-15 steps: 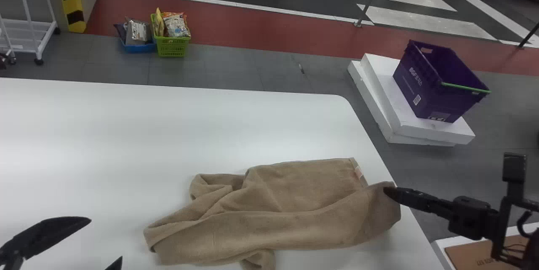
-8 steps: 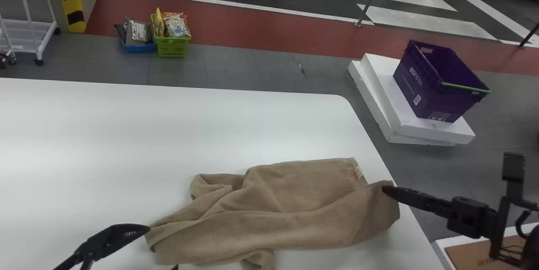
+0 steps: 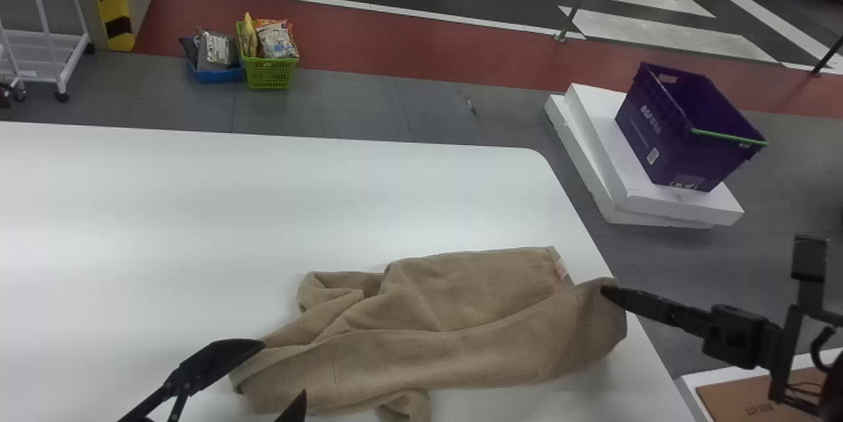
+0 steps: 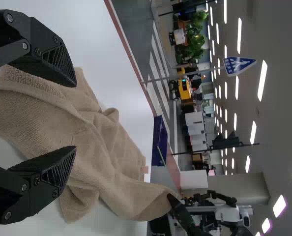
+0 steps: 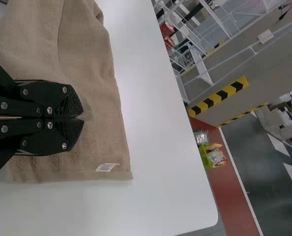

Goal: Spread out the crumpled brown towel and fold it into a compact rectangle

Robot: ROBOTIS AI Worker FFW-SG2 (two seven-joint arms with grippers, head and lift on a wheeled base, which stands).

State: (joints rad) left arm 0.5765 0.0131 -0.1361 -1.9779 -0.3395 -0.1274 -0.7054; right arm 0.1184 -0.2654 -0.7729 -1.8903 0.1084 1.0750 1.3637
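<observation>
Two grippers on one brown towel (image 3: 421,343), head view. Towel lies crumpled at the near right part of the white table (image 3: 197,211), running left to right, long folds along it, its right end at the table's right edge. White label (image 3: 561,270) at the far right corner. Left gripper (image 3: 284,369) at the towel's left end, jaws released and well apart, one finger overlapping the cloth's edge. Right gripper (image 3: 603,290) at the right end, clenched on the towel, cloth peaked at the tips. Beyond the table: purple crate (image 3: 678,139) tilted on stacked white slabs (image 3: 658,205), green basket (image 3: 270,73) with packets beside a blue basket (image 3: 217,74), white wheeled cart (image 3: 59,60) far left. Cardboard (image 3: 757,399) low on the right, below the right arm.

Left wrist view: left gripper (image 4: 75,116) has jaws spread wide, ribbed inner faces, towel spanning the gap behind them; whether the fingers touch it, can't tell. Towel stretches away to the right gripper's fingers. Blue-and-white sign (image 4: 239,66) on a pole out in the room.

Right wrist view: right gripper (image 5: 82,118) has jaws brought together on the towel, slight pucker by the tips. Label near the towel's corner, flat on the cloth.
</observation>
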